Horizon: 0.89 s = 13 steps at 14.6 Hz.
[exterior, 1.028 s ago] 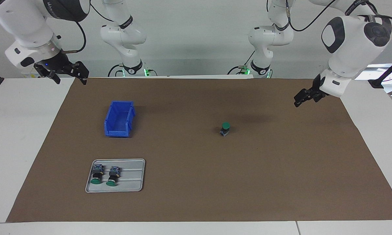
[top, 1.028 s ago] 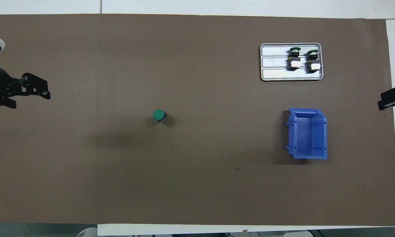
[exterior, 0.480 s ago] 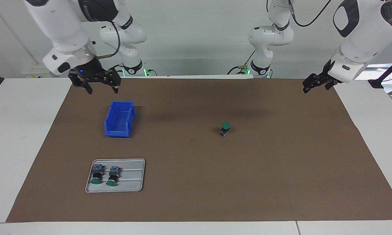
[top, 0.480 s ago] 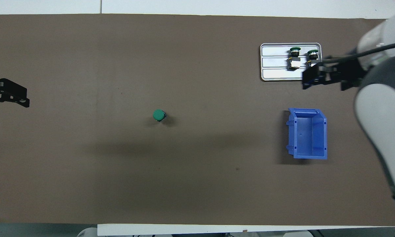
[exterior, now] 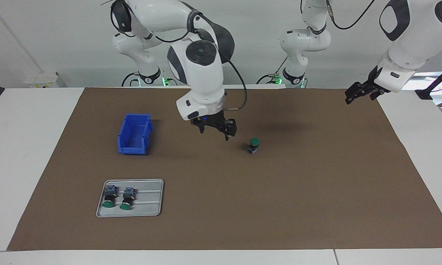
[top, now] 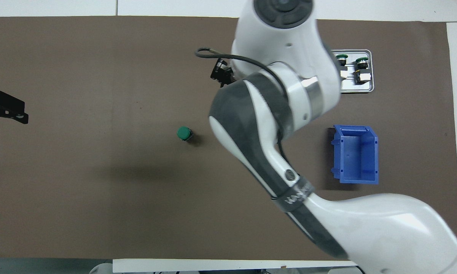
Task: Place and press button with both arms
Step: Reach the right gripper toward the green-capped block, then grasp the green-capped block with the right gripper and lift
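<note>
The button (exterior: 254, 144) stands upright on the brown mat, green cap up, about mid-table; it also shows in the overhead view (top: 183, 133). My right gripper (exterior: 214, 133) hangs open and empty over the mat between the blue bin and the button, high above the table and still short of the button. In the overhead view the right arm hides most of this gripper (top: 221, 72). My left gripper (exterior: 359, 94) waits in the air over the mat's edge at the left arm's end, also seen from overhead (top: 7, 108).
A blue bin (exterior: 134, 134) (top: 355, 154) stands toward the right arm's end. A grey tray (exterior: 147, 211) (top: 370, 85), farther from the robots than the bin, holds two more green buttons (exterior: 108, 197) (exterior: 127, 198) lying on their sides.
The right arm swung from its corner of the table, past the blue bin, to the middle, short of the button. The left gripper drew back and up toward its own end.
</note>
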{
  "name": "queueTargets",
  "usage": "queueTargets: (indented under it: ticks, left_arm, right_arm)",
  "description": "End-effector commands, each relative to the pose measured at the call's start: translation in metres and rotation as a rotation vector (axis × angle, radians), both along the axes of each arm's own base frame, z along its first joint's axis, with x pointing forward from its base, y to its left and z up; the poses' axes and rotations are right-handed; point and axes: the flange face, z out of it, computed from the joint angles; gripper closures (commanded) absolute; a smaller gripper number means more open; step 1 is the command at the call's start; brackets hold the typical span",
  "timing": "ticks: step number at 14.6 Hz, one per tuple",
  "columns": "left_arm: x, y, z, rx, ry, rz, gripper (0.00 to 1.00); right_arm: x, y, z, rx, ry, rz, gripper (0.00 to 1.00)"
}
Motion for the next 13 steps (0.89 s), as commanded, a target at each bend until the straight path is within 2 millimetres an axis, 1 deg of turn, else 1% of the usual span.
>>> queueTargets:
  ticks: [1,4,5,6,7,8,9,11,12,13]
  left_arm:
    - [-0.004,0.005,0.009,0.008,-0.014,-0.006,0.00]
    - [-0.005,0.005,0.009,0.010,-0.014,-0.008,0.00]
    - [-0.005,0.005,0.009,0.010,-0.014,-0.009,0.00]
    - [-0.005,0.005,0.009,0.010,-0.013,-0.008,0.00]
    - [-0.005,0.005,0.008,0.010,-0.011,-0.008,0.00]
    - [-0.006,0.005,0.009,0.010,-0.010,-0.008,0.00]
    - [-0.007,0.001,0.010,0.010,-0.010,-0.014,0.00]
    - [-0.010,0.003,0.011,0.010,-0.007,-0.012,0.00]
    - [-0.012,0.003,0.014,0.010,-0.011,-0.012,0.00]
    - [-0.012,-0.001,0.013,0.010,-0.011,-0.020,0.00]
  right_arm:
    - [0.002,0.040,-0.043,0.014,0.019,-0.122,0.01]
    - [-0.017,0.077,-0.069,0.031,0.017,-0.196,0.01]
    - [-0.023,0.086,-0.083,0.039,0.013,-0.234,0.01]
    - [-0.024,0.091,-0.093,0.047,0.001,-0.257,0.01]
    - [-0.033,0.106,-0.111,0.044,0.004,-0.248,0.01]
    - [-0.041,0.119,-0.120,0.051,-0.001,-0.247,0.01]
    - [-0.043,0.120,-0.129,0.048,0.002,-0.260,0.01]
    - [-0.050,0.120,-0.147,0.032,0.014,-0.255,0.01]
    - [-0.059,0.127,-0.155,0.028,0.017,-0.241,0.01]
    - [-0.062,0.128,-0.159,0.028,0.017,-0.240,0.01]
